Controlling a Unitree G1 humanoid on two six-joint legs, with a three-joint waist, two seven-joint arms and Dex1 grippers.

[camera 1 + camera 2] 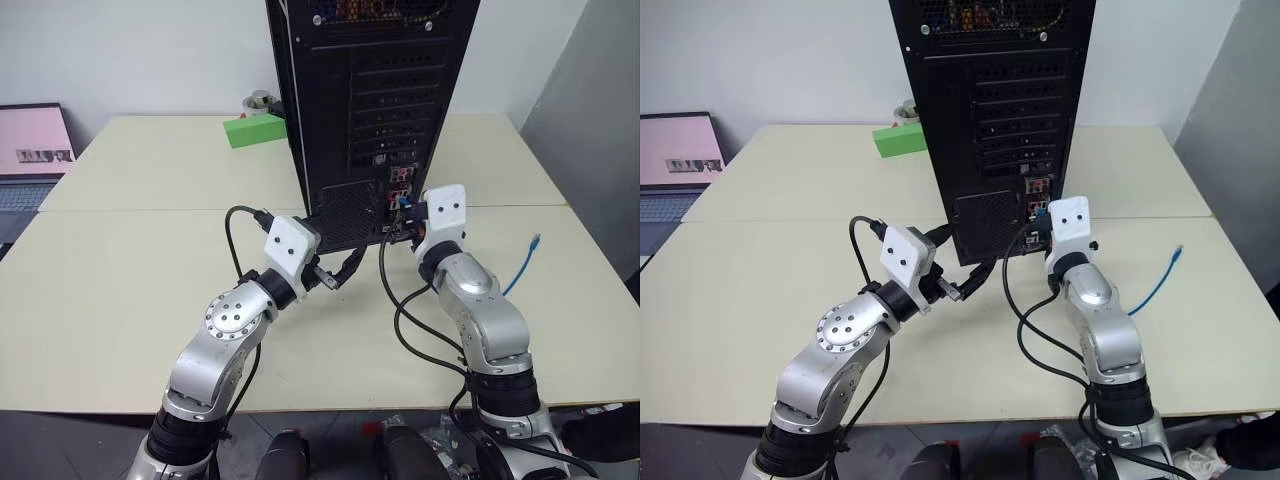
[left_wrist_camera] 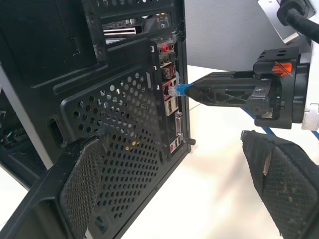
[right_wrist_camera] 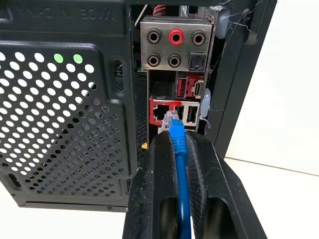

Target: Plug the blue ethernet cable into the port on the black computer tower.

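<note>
Clenched right jaws pinch the blue ethernet cable (image 3: 178, 149) just behind its clear plug; the left jaws stand spread wide and empty, one mesh-textured finger (image 2: 82, 189) close against the perforated vent panel.

Right gripper (image 2: 192, 90) level, nose toward the connector cluster on the back of the black computer tower (image 1: 400, 60). Plug tip sits at the mouth of the port (image 3: 160, 113), a small squarish socket in a red surround with a metal rim. Cannot tell whether the tip has entered or only touches the rim; looks slightly off to one side of the opening.

Progress, as judged: cable picked up, carried and lined up — done. Left: seat the plug fully until it latches, then let go. Loose end of the cable trails across the table (image 1: 120, 290) on the robot's right, its far plug (image 1: 538, 240) lying free.

Materials: tower is black sheet metal, round-hole venting, slotted expansion covers. Cluster shows round audio jacks, one red, and flat red USB slots. Cord thin, glossy, flexible. Table pale, matte, smooth. Green block (image 1: 254, 130) behind the tower, well apart.
</note>
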